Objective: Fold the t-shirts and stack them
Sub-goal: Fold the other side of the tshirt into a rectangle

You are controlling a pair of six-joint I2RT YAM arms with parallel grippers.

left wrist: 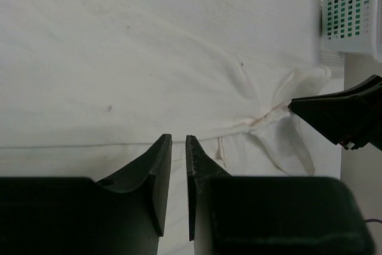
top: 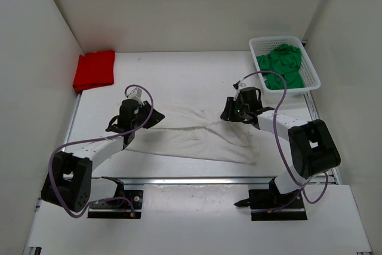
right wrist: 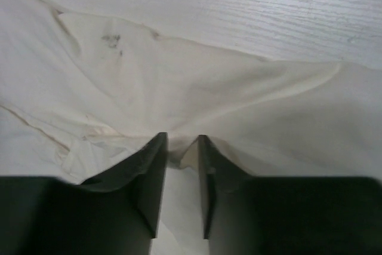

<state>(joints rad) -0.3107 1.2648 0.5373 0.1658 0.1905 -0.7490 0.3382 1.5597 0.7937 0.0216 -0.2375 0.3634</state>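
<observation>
Left end effector [left wrist: 178, 141] part open above white t-shirt, right end effector [right wrist: 182, 141] closing at it low

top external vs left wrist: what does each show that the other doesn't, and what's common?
Top external only: the folded red t-shirt in the far left corner, and the full spread of the white t-shirt.
Left wrist only: a close-up of the left hand, its fingers nearly together above a fold in the cloth.
Both: the white t-shirt, the right hand at its bunched end, and the basket with the green t-shirt inside.
</observation>
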